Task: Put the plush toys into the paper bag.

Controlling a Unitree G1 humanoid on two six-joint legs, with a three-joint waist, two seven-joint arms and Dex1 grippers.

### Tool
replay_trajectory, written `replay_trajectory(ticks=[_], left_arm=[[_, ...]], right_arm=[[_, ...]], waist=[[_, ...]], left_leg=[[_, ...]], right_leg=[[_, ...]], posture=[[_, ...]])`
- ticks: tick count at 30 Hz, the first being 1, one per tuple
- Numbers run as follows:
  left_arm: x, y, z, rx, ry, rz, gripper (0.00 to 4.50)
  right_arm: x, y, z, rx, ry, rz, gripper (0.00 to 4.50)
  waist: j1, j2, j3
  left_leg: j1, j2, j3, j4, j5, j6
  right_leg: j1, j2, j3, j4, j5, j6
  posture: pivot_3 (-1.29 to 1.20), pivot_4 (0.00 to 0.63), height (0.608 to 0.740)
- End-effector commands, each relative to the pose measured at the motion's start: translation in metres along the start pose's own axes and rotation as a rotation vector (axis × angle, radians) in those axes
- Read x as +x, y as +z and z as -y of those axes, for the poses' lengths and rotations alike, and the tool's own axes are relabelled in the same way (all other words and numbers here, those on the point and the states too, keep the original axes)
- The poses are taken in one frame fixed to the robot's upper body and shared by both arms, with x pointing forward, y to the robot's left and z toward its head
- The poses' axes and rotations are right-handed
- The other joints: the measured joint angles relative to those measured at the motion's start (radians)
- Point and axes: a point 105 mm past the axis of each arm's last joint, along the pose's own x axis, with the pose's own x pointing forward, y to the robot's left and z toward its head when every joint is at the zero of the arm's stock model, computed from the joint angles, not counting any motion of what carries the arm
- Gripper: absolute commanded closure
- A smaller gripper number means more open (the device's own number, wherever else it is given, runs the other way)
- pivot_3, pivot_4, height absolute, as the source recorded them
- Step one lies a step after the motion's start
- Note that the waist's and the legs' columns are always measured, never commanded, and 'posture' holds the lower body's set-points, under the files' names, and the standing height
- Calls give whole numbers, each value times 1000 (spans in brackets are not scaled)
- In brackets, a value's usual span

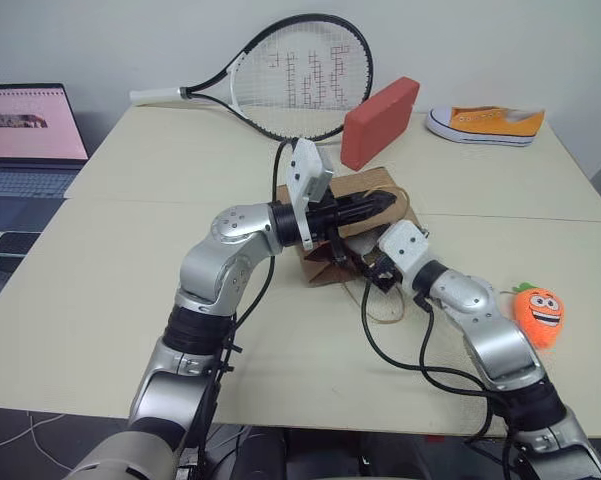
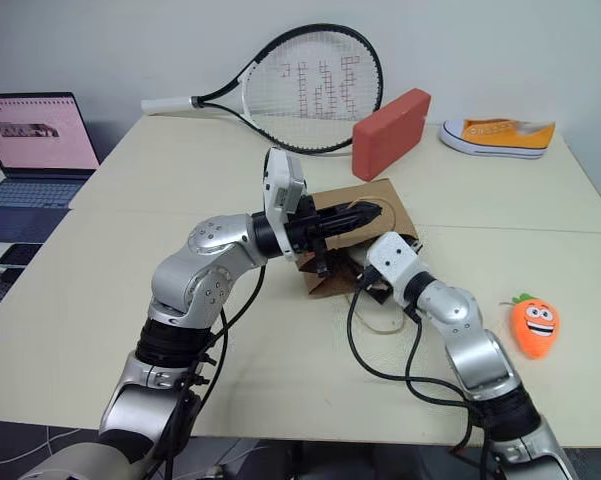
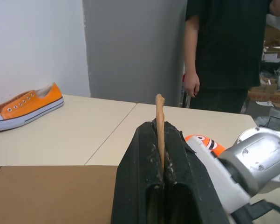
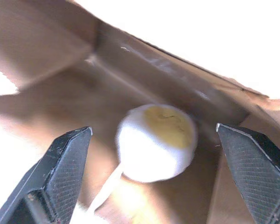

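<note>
Left hand (image 1: 385, 203) reaches right, pinching the paper bag (image 1: 325, 267) handle (image 3: 160, 121); right hand (image 4: 153, 175), wide open, points into the bag at the egg (image 4: 157, 142).

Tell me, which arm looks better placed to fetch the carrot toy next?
The right. Its right gripper is open, the egg toy already inside the paper bag; the carrot toy lies beside that arm. The left gripper pinches the bag's handle.

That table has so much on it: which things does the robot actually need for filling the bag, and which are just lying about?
Needed:
- paper bag, a handle pinched in the left fingers
- white egg toy, inside the bag between the open right fingers
- carrot toy, on the table

Lying about:
- tennis racket
- red block
- orange sneaker
- laptop
</note>
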Motion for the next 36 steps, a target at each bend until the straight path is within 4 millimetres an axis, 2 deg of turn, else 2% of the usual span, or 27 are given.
replay_trajectory(ticks=[1,7,10,14,19,24,29,33,36], left_arm=[[3,7,-2,43,11,25,4500],[5,6,-4,47,19,34,4500],[5,4,-2,52,12,33,4500],[6,0,4,59,-11,27,4500],[8,-1,6,58,-17,37,4500],[9,-3,7,60,-18,37,4500],[7,-4,6,61,-13,31,4500],[6,-4,6,63,-13,29,4500],[5,-3,6,63,-14,27,4500]], right_arm=[[-31,20,-1,39,85,44,22],[-82,21,2,47,193,3,22],[-106,13,18,58,154,-36,22],[-151,-27,68,125,-82,-224,22],[-185,-65,88,254,-228,-322,22],[-200,-91,88,446,-302,-345,22],[-214,-117,85,499,-341,-468,22],[-215,-130,81,546,-358,-515,22],[-209,-134,81,537,-367,-522,602]], waist=[[2,0,0],[4,0,0],[3,0,0],[6,0,0],[5,0,0],[3,0,0],[5,0,0],[4,0,0],[2,0,0]], left_leg=[[0,0,0,0,0,0],[0,0,0,1,0,0],[0,0,0,1,0,0],[1,0,1,1,0,0],[1,0,1,1,0,0],[1,0,2,1,0,0],[1,0,2,1,0,0],[1,0,3,1,0,0],[1,0,3,1,0,0]], right_leg=[[0,0,0,0,0,0],[1,0,0,-1,0,0],[1,0,0,-1,0,0],[2,0,0,-1,0,0],[2,0,1,0,0,0],[2,0,2,0,0,0],[2,0,2,-1,0,0],[2,0,2,-1,0,0],[2,0,2,-1,-1,-1]], posture=[[0,150,740],[0,150,740],[0,150,740],[0,150,740],[0,150,740],[0,150,740],[0,150,740],[0,150,740],[0,150,740]])
